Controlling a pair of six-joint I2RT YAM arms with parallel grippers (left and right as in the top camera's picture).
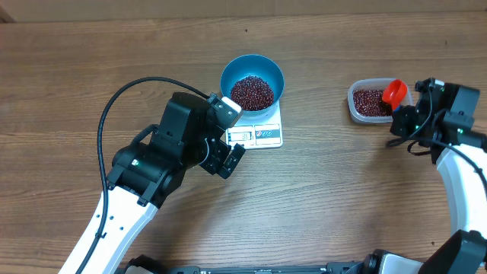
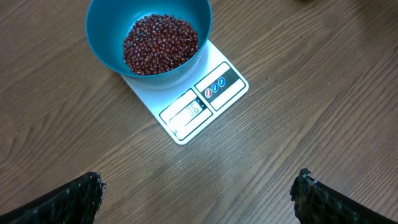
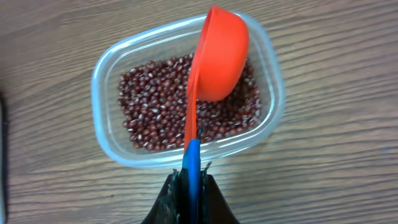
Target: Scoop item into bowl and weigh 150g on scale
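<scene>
Your left pincer (image 2: 198, 190) stands wide open with nothing between its fingers, and hovers over bare tabletop (image 2: 323, 93) just in front of the scale (image 2: 152, 93). The scale lies flat on the tabletop. The blue bowl (image 2: 102, 34) sits on its platform and covers the far part, so the display (image 2: 189, 112) and the buttons (image 2: 216, 86) show along the edge nearest that pincer. A heap of beans (image 2: 161, 43) fills the bottom of the bowl. The digits on the display are too small for you to read.

Your right pincer (image 3: 191, 179) is shut tight on the blue handle of the scoop (image 3: 221, 56), well apart from the scale at the right side of the tabletop. The scoop's orange-red cup is turned on its edge above the clear tub (image 3: 102, 68), over one end of it. You cannot tell whether the cup touches the beans below or carries any. More beans cover the floor of the tub in a shallow layer, and the tub stands directly on the tabletop
</scene>
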